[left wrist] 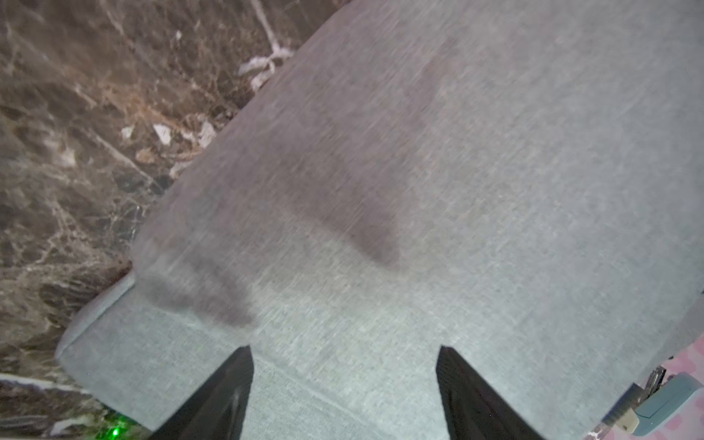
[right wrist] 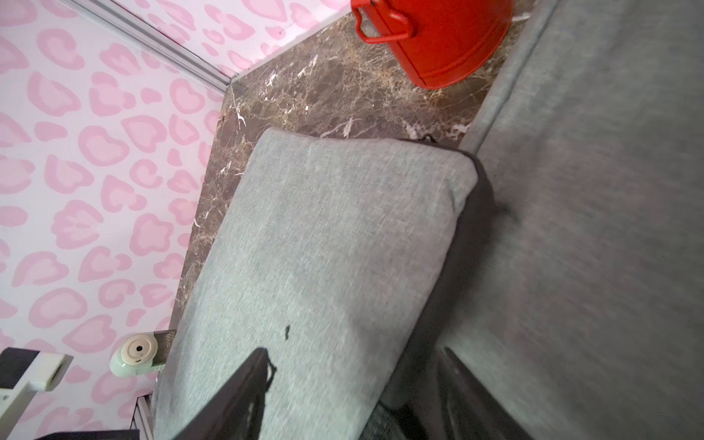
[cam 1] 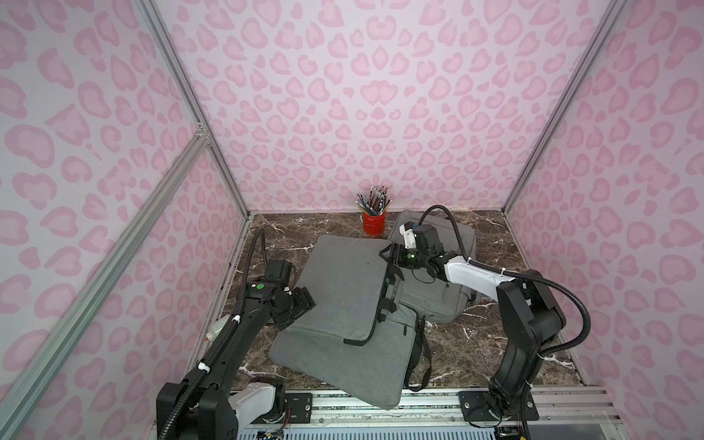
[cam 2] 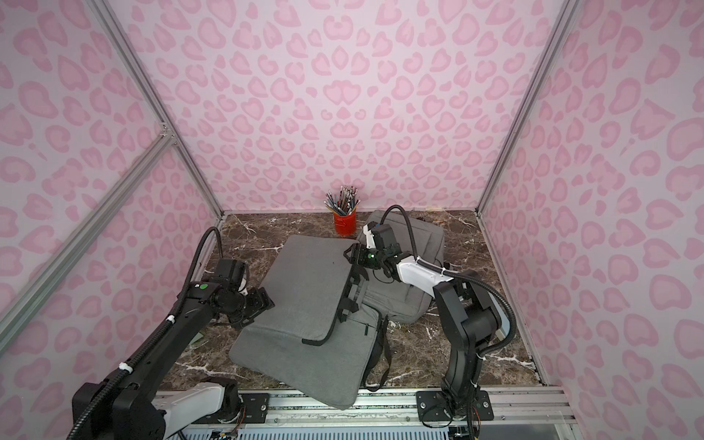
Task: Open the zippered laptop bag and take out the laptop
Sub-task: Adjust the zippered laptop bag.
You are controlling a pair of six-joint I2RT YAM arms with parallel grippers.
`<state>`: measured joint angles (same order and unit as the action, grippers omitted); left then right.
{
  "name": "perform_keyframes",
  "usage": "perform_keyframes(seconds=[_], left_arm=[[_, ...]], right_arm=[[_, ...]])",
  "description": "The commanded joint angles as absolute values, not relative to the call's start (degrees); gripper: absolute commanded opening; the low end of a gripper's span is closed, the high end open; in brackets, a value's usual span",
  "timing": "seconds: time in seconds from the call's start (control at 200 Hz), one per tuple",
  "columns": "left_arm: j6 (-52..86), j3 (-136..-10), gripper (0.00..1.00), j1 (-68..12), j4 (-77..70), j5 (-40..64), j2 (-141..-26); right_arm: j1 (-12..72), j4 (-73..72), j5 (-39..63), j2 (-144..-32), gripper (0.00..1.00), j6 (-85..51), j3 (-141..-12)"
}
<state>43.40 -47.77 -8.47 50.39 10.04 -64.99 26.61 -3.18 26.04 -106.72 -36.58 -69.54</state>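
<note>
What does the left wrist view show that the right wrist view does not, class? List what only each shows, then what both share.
Only the left wrist view: the left gripper, jaws open above a corner of the grey bag, and a green glow at the picture's edge.
Only the right wrist view: the red cup, the right gripper with open jaws, and the bag's black edge.
Both: grey bag fabric, the brown marble table and some pink wall.
</note>
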Motion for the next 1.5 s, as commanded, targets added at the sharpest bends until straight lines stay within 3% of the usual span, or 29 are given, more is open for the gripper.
perform_keyframes(seconds=[0.0,0.32,0.425,0.535,0.675,0.805,0.895,1.035,1.195,1.495], left_arm=[[49.46,-44.1,0.79,-8.51,47.23,10.93,-62.87],[54.05,-38.09,0.8,-8.71,43.12,12.56,-60.59],[54.66,-36.53,0.8,-9.1,41.85,12.46,-60.48],[54.76,-36.46,0.79,-9.08,40.56,12.13,-59.87],[55.11,-36.13,0.63,-9.1,39.05,11.6,-59.43],[54.78,-36.98,0.41,-9.1,38.92,10.81,-58.79],[54.11,-38.08,0.23,-9.13,39.16,11.22,-58.02],[51.99,-41.02,0.09,-9.12,42.29,9.55,-57.15],[48.15,-46.27,0.02,-8.79,43.98,7.87,-59.38],[35.51,-60.1,0.02,-4.18,45.38,8.25,-70.01]], right_arm=[[26.72,-3.08,27.57,-109.97,0.7,-35.93,-71.77],[26.76,-2.55,29.08,-115.93,0.63,-36.82,-75.54],[27.14,-2.65,29.24,-116.63,0.57,-37.18,-75.91],[27.24,-2.93,29.63,-116.98,0.44,-37.47,-75.81],[27.23,-3.99,30.91,-116.7,0.15,-37.94,-74.98],[27.24,-6.04,32.22,-115.29,0.0,-39.05,-73.24],[27.26,-7.19,32.95,-113.55,0.0,-39.75,-71.85],[27.75,-8.24,33.22,-109.97,0.0,-40.46,-70.03],[28.73,-10.32,33.18,-105.03,0.0,-42.6,-67.2],[34.04,-19.07,26.65,-92.55,0.0,-53.42,-54.95]])
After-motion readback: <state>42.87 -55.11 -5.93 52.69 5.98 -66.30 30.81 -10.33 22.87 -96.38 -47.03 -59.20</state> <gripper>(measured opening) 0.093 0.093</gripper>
